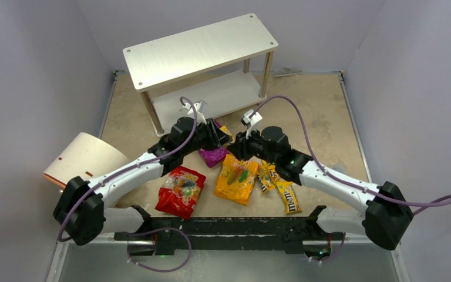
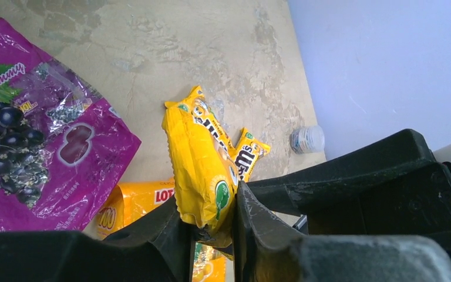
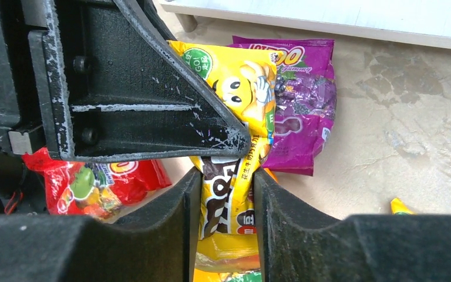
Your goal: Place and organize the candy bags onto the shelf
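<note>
Both arms meet at mid-table, just in front of the shelf (image 1: 199,50), with a single yellow M&M's packet (image 3: 242,82) between them. The right gripper (image 3: 226,197) is clamped on the packet's lower, brown-printed end. Its two fingers (image 3: 173,226) stand narrowly apart and press the wrapper from either side. The left gripper (image 2: 208,214) grasps the same packet from the opposite side: in the left wrist view the yellow wrapper is pinched in a narrow gap between its jaws, and in the right wrist view one of its black fingers lies against the packet's face. The packet is thus held by both tools, raised off the table (image 1: 323,117) and off the shelf. Under and beside it lie the purple pouch (image 1: 214,156), the red pouch (image 1: 180,191), the orange pouch (image 1: 236,179) and further M&M's packets (image 1: 286,197).
</note>
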Robot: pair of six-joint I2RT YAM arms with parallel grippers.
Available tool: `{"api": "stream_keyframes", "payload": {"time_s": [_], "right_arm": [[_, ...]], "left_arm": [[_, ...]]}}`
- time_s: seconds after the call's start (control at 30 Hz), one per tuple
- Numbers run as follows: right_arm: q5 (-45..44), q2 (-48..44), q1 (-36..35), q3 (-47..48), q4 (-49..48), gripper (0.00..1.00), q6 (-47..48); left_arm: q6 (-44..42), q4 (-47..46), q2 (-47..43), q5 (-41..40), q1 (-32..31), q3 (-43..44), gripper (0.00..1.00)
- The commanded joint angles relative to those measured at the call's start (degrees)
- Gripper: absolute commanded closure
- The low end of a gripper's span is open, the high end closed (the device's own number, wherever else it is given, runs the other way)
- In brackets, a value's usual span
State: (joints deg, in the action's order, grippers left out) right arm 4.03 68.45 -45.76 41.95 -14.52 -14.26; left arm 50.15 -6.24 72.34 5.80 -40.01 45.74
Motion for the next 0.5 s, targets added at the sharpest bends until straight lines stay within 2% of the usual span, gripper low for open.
{"api": "stream_keyframes", "payload": {"time_s": [0.0,0.13,0.23,0.33,0.4,0.47], "right_arm": [[-2.40,-2.49,-0.41,0.15,-3.11,0.55,-0.86],[-2.70,-3.52,-0.41,0.19,-1.02,0.26,-2.19],[-2.36,-6.40,-0.39,-1.42,-0.44,0.16,-5.96],[-3.94,-10.57,-0.34,-4.88,-3.95,0.14,-9.69],[-3.21,-13.78,-0.30,-7.83,-6.41,0.18,-9.90],[-0.97,-17.05,-0.37,-10.24,-8.05,0.23,-9.52]], "left_arm": [[-1.06,-2.20,-1.14,0.69,0.37,-0.34,0.81],[-3.88,-2.49,-2.82,-0.10,0.35,-0.45,0.83],[-7.74,-4.37,-5.01,-1.24,0.41,-1.45,0.85],[-12.64,-8.40,-7.79,-0.17,0.39,-3.29,0.85],[-17.38,-11.98,-9.57,7.56,0.41,-4.34,0.85],[-21.95,-14.45,-11.52,14.77,0.44,-5.23,0.90]]}}
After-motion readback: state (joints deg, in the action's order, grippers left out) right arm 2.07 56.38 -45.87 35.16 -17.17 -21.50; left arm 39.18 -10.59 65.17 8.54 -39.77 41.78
